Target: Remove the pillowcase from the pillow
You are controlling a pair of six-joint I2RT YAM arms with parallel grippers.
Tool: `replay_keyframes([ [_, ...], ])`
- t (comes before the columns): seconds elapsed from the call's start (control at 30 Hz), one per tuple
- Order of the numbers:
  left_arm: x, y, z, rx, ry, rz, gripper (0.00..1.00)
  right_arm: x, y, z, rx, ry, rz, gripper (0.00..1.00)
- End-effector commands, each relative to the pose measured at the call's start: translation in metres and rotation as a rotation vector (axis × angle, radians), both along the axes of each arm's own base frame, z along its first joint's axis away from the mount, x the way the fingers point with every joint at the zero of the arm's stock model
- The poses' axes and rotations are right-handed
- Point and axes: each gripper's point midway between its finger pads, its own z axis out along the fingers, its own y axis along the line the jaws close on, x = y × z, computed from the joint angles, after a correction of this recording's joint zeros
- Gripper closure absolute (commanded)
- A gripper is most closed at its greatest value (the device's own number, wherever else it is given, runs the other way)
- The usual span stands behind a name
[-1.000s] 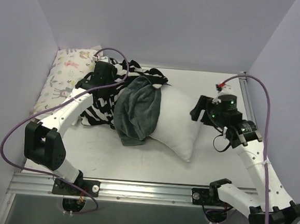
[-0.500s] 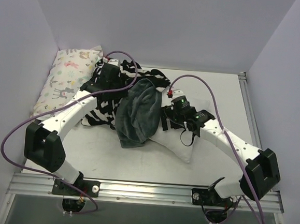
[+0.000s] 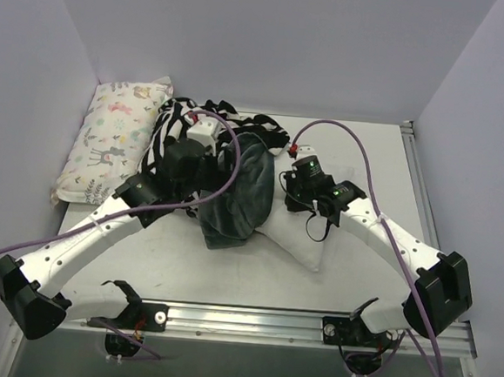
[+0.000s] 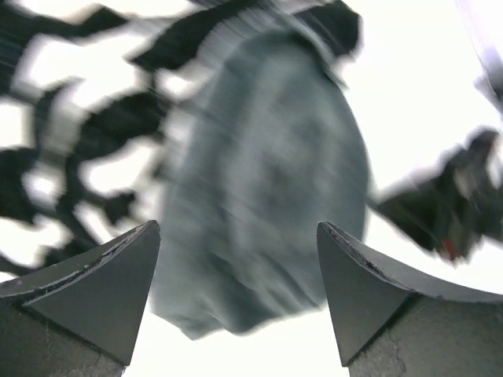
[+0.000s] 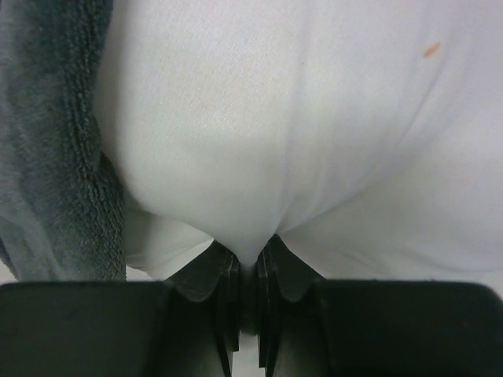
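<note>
Right wrist view, nearest: the right gripper has its fingers pressed together on a pinched fold of the white pillow, with the pillowcase, grey side out, bunched at left. The left wrist view is motion-blurred. The left gripper gapes wide over that grey fabric, holding nothing. Overhead, the wrists hide both sets of fingertips at mid-frame. A second ago the right arm stood off at right, clear of the pillow, and the left gripper was closed.

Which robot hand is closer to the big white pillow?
Right. The right fingers pinch the pillow; the left fingers hang open above the pillowcase beside it.
</note>
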Motion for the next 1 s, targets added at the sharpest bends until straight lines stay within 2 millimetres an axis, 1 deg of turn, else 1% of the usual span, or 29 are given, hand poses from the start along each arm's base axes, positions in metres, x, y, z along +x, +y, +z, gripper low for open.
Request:
replay_keyframes([
  [0.0,-0.014,-0.032,-0.026,-0.025,0.006,-0.03,0.11,-0.004,0.0,0.025,0.062,0.002,-0.022,1.0],
  [0.07,-0.022,-0.051,-0.05,0.007,0.022,-0.058,0.11,-0.005,0.003,0.034,0.087,-0.006,-0.016,1.0],
  [0.1,-0.027,-0.062,-0.053,0.016,0.008,-0.054,0.11,-0.005,0.004,0.038,0.095,-0.012,-0.016,1.0],
  [0.17,-0.027,-0.072,-0.069,0.05,0.011,-0.028,0.11,-0.006,0.003,0.043,0.098,-0.014,-0.016,1.0],
  [0.23,-0.021,-0.069,-0.076,0.065,0.008,0.026,0.12,-0.008,0.001,0.044,0.093,-0.01,-0.018,1.0],
  [0.27,-0.018,-0.066,-0.084,0.079,0.015,0.055,0.15,-0.009,-0.001,0.048,0.098,-0.021,-0.022,1.0],
  [0.3,-0.013,-0.058,-0.084,0.099,-0.001,0.101,0.21,-0.01,-0.004,0.05,0.096,-0.024,-0.029,1.0],
  [0.33,-0.011,-0.054,-0.086,0.117,-0.008,0.119,0.27,-0.011,-0.008,0.051,0.09,-0.024,-0.038,1.0],
  [0.37,-0.007,-0.045,-0.088,0.164,-0.02,0.159,0.35,-0.011,-0.015,0.056,0.097,-0.037,-0.054,1.0],
  [0.4,-0.003,-0.036,-0.09,0.199,-0.014,0.194,0.58,-0.011,-0.02,0.058,0.097,-0.038,-0.067,1.0],
  [0.43,0.007,-0.019,-0.089,0.224,-0.003,0.258,0.72,-0.013,-0.027,0.06,0.09,-0.034,-0.082,1.0],
  [0.47,0.015,-0.009,-0.086,0.234,0.004,0.308,0.83,-0.011,-0.039,0.068,0.099,-0.05,-0.112,1.0],
  [0.5,0.018,0.009,-0.09,0.273,0.026,0.349,0.93,-0.01,-0.046,0.07,0.106,-0.052,-0.131,1.0],
  [0.53,0.023,0.023,-0.09,0.274,0.037,0.386,1.0,-0.011,-0.054,0.072,0.105,-0.051,-0.147,1.0],
  [0.57,0.033,0.047,-0.083,0.253,0.037,0.453,1.0,-0.013,-0.061,0.077,0.117,-0.062,-0.161,1.0],
  [0.6,0.037,0.06,-0.084,0.245,0.049,0.478,1.0,-0.008,-0.076,0.08,0.109,-0.071,-0.201,1.0],
  [0.63,0.04,0.071,-0.082,0.236,0.051,0.503,1.0,-0.011,-0.084,0.079,0.099,-0.063,-0.22,1.0],
  [0.67,0.048,0.097,-0.076,0.227,0.049,0.572,1.0,-0.011,-0.093,0.084,0.106,-0.073,-0.244,1.0],
  [0.73,0.052,0.125,-0.076,0.228,0.059,0.645,1.0,-0.009,-0.114,0.087,0.14,-0.064,-0.301,1.0],
  [0.77,0.055,0.139,-0.078,0.215,0.071,0.681,1.0,-0.009,-0.121,0.092,0.166,-0.07,-0.318,1.0],
  [0.8,0.058,0.163,-0.089,0.205,0.106,0.742,1.0,-0.007,-0.133,0.095,0.196,-0.07,-0.356,1.0],
  [0.83,0.061,0.175,-0.095,0.195,0.125,0.772,1.0,-0.007,-0.136,0.098,0.208,-0.072,-0.364,1.0],
  [0.87,0.068,0.17,-0.114,0.162,0.187,0.73,1.0,-0.007,-0.14,0.102,0.216,-0.08,-0.375,1.0],
  [0.9,0.07,0.173,-0.124,0.149,0.223,0.727,1.0,-0.007,-0.14,0.106,0.222,-0.087,-0.377,1.0],
  [0.97,0.074,0.156,-0.141,0.169,0.253,0.677,1.0,-0.007,-0.133,0.105,0.233,-0.074,-0.355,1.0],
])
